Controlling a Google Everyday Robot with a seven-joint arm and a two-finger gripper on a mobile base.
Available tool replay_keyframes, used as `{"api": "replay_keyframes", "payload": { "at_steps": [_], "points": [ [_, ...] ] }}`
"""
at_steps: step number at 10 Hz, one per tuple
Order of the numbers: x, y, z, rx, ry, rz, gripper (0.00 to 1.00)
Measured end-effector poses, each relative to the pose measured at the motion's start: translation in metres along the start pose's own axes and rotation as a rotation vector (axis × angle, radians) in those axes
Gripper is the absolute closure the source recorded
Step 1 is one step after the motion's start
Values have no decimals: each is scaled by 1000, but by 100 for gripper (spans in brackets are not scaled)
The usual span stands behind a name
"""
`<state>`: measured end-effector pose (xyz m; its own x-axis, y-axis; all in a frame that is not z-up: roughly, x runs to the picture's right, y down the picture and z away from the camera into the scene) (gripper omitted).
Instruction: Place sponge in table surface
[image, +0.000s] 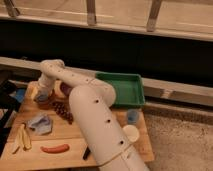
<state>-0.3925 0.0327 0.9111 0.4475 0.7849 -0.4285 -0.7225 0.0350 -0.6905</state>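
Wooden table (67, 134) has the claw (43, 97) low beside yellow sponge (33, 92), grasp unclear

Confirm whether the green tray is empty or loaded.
Empty where visible: the green tray shows only bare floor; the arm hides its left corner. The gripper is over the far-left corner of the table.

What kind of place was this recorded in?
Probably an indoor test station: a small wooden table with a green plastic tray, yellow banana and red sausage. The gripper hangs over its far-left corner.
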Motion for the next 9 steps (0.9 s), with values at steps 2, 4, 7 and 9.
{"api": "replay_keyframes", "payload": {
  "at_steps": [2, 4, 7, 9],
  "points": [
    [-5, 6, -12, -1, -21, -13, 99],
    [-11, 11, -25, -8, -43, -28, 100],
    [-17, 20, -40, -23, -73, -46, 100],
    [-15, 20, -63, -25, -100, -51, 100]
  ]
}}
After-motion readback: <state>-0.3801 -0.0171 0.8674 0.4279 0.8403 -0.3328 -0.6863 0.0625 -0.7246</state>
